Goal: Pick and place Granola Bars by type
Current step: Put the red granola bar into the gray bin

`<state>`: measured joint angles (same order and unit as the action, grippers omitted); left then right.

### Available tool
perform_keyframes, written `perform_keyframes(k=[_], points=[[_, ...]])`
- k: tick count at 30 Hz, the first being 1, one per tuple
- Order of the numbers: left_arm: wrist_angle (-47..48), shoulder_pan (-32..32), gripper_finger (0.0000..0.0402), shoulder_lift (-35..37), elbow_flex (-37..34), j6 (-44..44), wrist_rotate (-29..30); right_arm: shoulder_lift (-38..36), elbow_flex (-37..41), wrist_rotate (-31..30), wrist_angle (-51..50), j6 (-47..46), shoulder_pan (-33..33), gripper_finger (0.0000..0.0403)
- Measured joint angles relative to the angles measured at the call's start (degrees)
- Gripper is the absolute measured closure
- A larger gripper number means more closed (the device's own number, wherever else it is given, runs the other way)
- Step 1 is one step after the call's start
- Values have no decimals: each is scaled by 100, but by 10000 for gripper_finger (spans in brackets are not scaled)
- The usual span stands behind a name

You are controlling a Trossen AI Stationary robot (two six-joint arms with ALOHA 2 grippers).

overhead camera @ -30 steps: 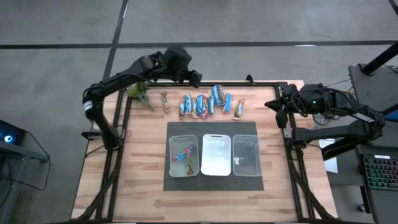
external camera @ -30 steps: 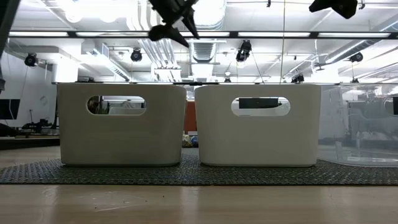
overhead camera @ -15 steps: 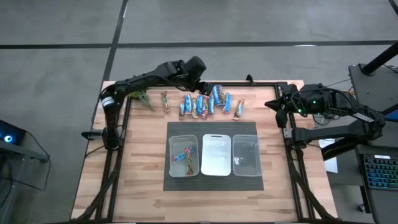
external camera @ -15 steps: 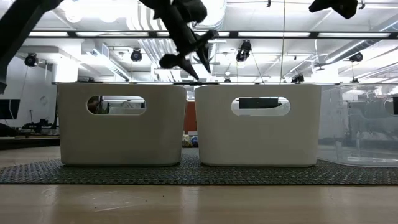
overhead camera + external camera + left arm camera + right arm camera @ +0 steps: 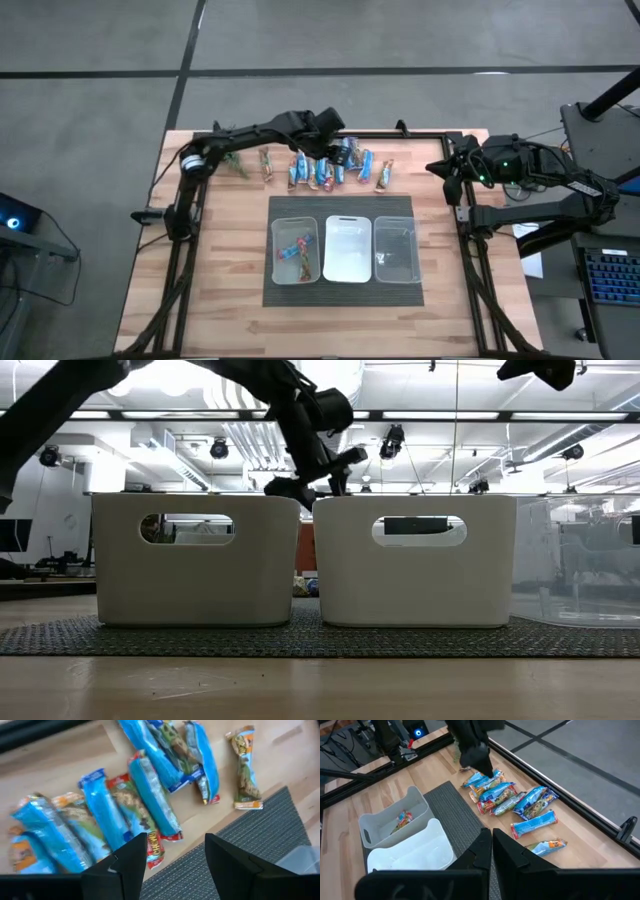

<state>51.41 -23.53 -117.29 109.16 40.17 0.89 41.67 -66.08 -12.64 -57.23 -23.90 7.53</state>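
1. The Granola Bars [image 5: 335, 168] are laid in a loose row on the bare wood at the far edge of the table, just beyond the dark mat [image 5: 340, 290]; several overlap, while a tan-wrapped bar [image 5: 384, 175] lies a little apart at the row's right end.
2. The left gripper [image 5: 337, 153] is held over the middle of the row with its fingers parted and nothing between them; in the left wrist view the fingers [image 5: 131, 861] are seen straddling a blue bar with a red end [image 5: 150, 802].
3. The right gripper [image 5: 446, 168] is kept shut and empty, parked at the table's right edge.
4. The bars are judged to be light and slim, with crinkly film wrappers that are probably slippery; the contents could be crushed by a hard squeeze.
5. A hold across the narrow middle of a single bar is judged best, since overlapping neighbours could be dragged along.
6. Three bins stand side by side on the mat: in the left bin [image 5: 276, 235] a couple of blue-and-red bars are seen, nothing is seen in the white middle bin [image 5: 347, 222], and the contents of the clear right bin [image 5: 395, 224] cannot be made out.
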Motion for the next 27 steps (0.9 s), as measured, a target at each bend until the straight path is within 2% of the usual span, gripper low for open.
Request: perform_keyframes(k=[14,27], points=[[-44,149,220,-671,-1,194,24,2,0,-20,-302,-273,0,394],[-141,147,220,-868,-17,279,268,3,0,-17,-301,-273,2,394]])
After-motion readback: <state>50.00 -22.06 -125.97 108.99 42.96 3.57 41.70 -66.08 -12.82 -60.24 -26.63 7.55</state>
